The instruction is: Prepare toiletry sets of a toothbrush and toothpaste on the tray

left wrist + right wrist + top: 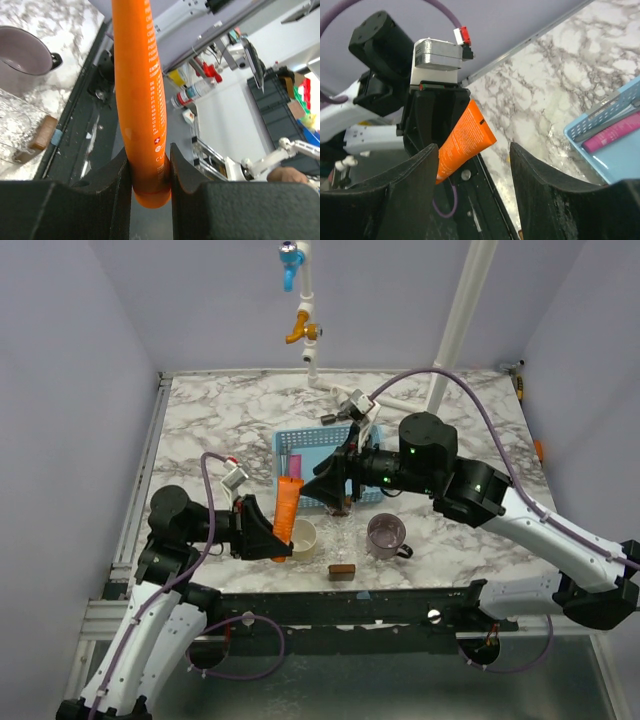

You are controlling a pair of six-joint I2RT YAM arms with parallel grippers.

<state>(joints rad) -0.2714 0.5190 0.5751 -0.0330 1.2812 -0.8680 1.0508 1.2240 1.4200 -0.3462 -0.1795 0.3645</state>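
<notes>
My left gripper [272, 533] is shut on the darker end of the orange toothpaste tube [288, 505] and holds it upright above the table, in front of the blue tray's left end. In the left wrist view the tube [140, 75] is pinched between the fingers [115, 185]. My right gripper [308, 484] is open, level with the tube's top end; in the right wrist view the tube [466, 139] shows between its spread fingers [540, 180]. I cannot pick out the pale blue toothbrush. A pink tube [614, 138] and a thin grey stick [600, 126] lie in the tray [620, 100].
A cream cup [303, 538] stands just right of the left gripper. A purple mug [386, 535] stands further right, also in the left wrist view [25, 50]. A small brown block [342, 571] lies at the near table edge. A white pipe with taps [305, 315] rises at the back.
</notes>
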